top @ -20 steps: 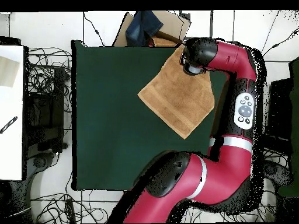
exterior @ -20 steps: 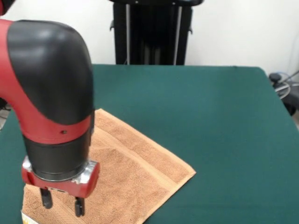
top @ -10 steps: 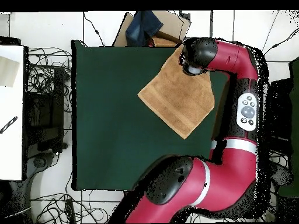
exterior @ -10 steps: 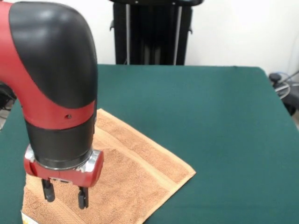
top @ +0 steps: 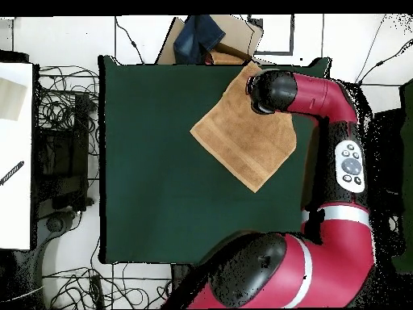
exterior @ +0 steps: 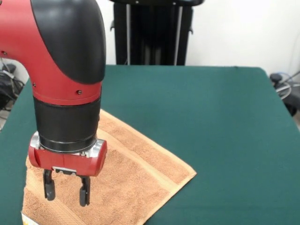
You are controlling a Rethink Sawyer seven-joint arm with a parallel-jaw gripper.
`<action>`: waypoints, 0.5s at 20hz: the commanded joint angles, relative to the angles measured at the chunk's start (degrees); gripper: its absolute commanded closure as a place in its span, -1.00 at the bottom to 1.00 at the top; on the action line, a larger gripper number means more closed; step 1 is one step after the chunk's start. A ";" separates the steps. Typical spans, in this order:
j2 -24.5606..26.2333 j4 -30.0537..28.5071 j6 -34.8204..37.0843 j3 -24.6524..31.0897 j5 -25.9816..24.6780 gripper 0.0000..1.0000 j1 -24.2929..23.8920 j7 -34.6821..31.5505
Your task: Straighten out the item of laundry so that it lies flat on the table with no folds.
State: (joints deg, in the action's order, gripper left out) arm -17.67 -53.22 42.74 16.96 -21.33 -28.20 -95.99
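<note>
Towel: the orange-tan towel (exterior: 126, 180) lies spread on the green table (exterior: 211, 122), at the near left of the front view, turned so that 1 corner points right. In the overhead view the same towel (top: 242, 137) sits toward the far right part of the table, with 1 corner reaching the far edge.

Flatness: the towel's left corner in the front view is folded under; no raised wrinkle shows on the visible cloth. The part under the arm and the part cut off at the bottom of the front view cannot be checked.

Bands: 1 woven band runs parallel to the far right edge, a second near the near left end.

Gripper: the gripper (exterior: 64, 190) hangs just above the towel's near left part, its 2 fingers (exterior: 84, 192) pointing straight down, parted, with nothing between them. The tips look clear of the cloth, though contact cannot be ruled out.

Why it hangs there: by my judgement the claw is released and vertical so it can come down on a corner or edge to pinch and pull it outward, or because it has nothing left to hold.

Progress: the task looks close to done.

Tag: a small white-yellow tag (exterior: 27, 218) shows at the near left edge; no writing can be read.

Other writing: none legible anywhere.
</note>
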 commanded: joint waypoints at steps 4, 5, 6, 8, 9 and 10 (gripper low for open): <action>0.83 -14.42 -7.34 0.37 -1.99 -1.00 -1.41 -0.22; 1.04 -14.98 -8.10 0.56 -1.90 -1.00 -1.77 -0.33; 1.13 -15.27 -8.53 0.65 -1.87 -1.00 -1.94 -0.37; 1.25 -16.01 -9.49 0.82 -1.75 -1.00 -2.20 -0.82; 1.31 -16.55 -9.92 0.81 -1.50 -1.00 -2.25 -1.52; 1.31 -16.85 -10.15 0.80 -1.37 -1.00 -2.24 -1.85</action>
State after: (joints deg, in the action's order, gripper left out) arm -17.47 -59.30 36.21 16.94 -21.66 -29.94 -95.99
